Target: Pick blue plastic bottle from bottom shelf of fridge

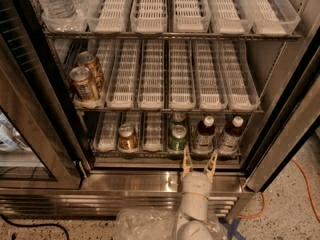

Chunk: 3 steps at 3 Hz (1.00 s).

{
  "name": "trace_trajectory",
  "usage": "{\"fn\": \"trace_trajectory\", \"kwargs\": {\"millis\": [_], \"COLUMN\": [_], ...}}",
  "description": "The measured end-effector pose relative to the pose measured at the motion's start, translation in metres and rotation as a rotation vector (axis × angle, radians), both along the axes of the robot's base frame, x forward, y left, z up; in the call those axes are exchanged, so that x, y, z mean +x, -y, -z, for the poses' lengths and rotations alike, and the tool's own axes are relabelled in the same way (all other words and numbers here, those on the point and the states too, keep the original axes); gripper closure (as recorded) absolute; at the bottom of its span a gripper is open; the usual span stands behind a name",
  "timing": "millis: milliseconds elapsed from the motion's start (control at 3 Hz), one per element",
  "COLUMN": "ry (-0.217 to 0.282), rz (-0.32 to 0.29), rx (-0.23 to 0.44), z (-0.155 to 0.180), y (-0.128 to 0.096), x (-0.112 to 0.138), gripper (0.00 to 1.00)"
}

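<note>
The pale two-finger gripper [199,164], fingers spread and holding nothing, hangs at the front edge of the wire bottom shelf [150,153] of the stainless-steel glass-door fridge [130,181], just before a dark white-capped plastic bottle [202,135], its twin [231,133] beside it toward the shelf's right end; whether either is blue I cannot tell.

shop-like: drinks fridge [130,182], gripper [199,160] at base

The gripper [199,160], hanging spread before the bottom shelf [107,134], is showing cream-tan fingers [186,159]. The shelf's slotted trays [152,131] are showing clear-white, carrying a green can [177,138], a copper can [127,136] and two dark, white-capped bottles [204,134].
</note>
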<state>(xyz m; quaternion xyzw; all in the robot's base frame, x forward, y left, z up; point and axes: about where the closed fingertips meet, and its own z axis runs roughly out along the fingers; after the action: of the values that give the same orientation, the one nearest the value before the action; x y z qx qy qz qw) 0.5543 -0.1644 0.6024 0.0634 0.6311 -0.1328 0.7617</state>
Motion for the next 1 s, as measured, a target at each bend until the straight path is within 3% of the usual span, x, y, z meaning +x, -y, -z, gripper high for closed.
{"fn": "trace_trajectory", "kwargs": {"millis": [333, 1000], "ry": [-0.004, -0.007], "rz": [0.003, 0.004], "rx": [-0.001, 0.01], "z": [-0.004, -0.011], "y": [0.003, 0.002], "x": [0.011, 0.033], "gripper": [0.35, 0.35]}}
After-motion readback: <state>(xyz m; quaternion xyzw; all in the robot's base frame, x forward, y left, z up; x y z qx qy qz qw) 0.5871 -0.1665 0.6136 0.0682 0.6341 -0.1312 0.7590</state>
